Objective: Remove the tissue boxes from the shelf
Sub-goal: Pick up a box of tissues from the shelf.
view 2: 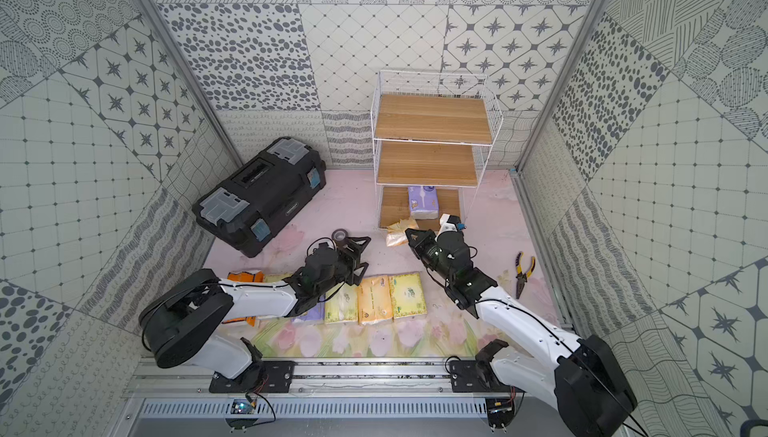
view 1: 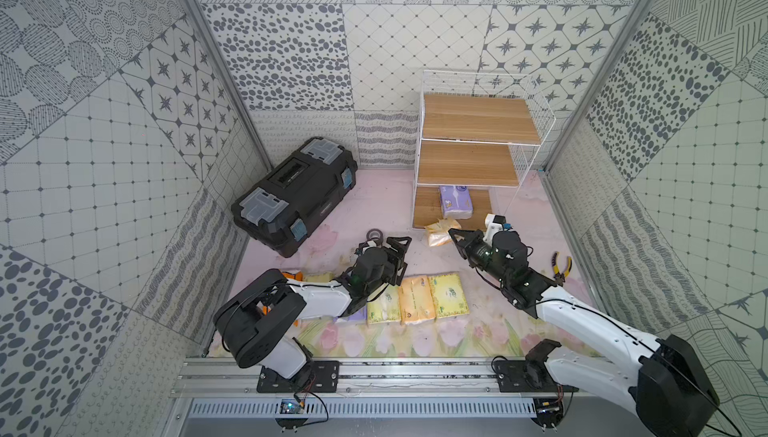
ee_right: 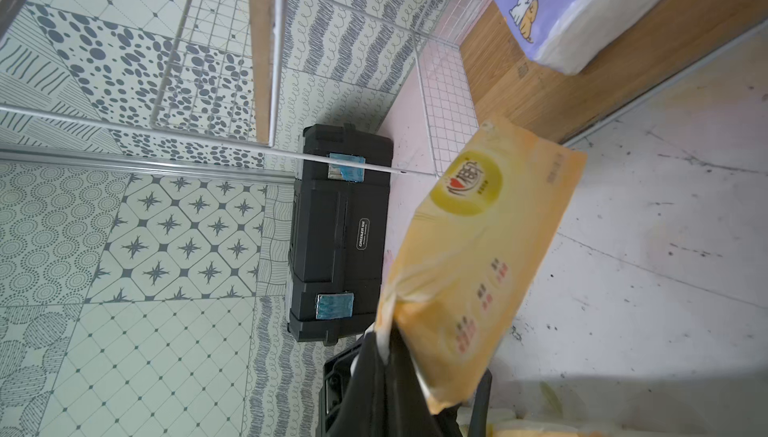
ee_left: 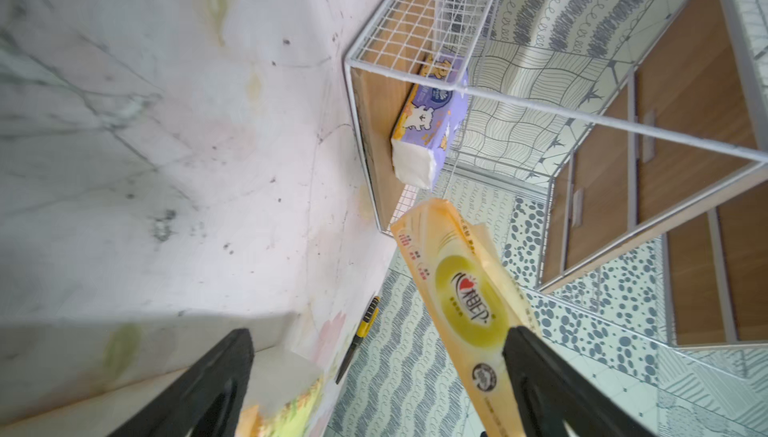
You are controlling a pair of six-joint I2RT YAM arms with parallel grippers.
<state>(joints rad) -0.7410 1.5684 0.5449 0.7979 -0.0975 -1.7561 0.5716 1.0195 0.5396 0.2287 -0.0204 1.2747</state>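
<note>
The shelf (view 1: 478, 152) stands at the back right, its two upper boards bare. One purple tissue box (view 1: 456, 202) lies on its bottom board, also seen in the wrist views (ee_left: 428, 119) (ee_right: 573, 7). My right gripper (view 1: 453, 234) (ee_right: 384, 347) is shut on the end of a yellow-orange tissue box (view 1: 438, 233) (ee_right: 478, 248), which hangs just in front of the shelf's bottom board. My left gripper (view 1: 401, 256) (ee_left: 382, 381) is open and holds nothing. It hovers over a row of tissue boxes (view 1: 417, 300) on the floor. The held box (ee_left: 457, 285) shows beyond one left finger.
A big black toolbox (view 1: 291, 194) sits at the back left. A roll of tape (view 1: 376, 234) lies just beyond the left gripper. Yellow-handled pliers (view 1: 561, 266) lie by the right wall. Patterned walls close in the floor on three sides.
</note>
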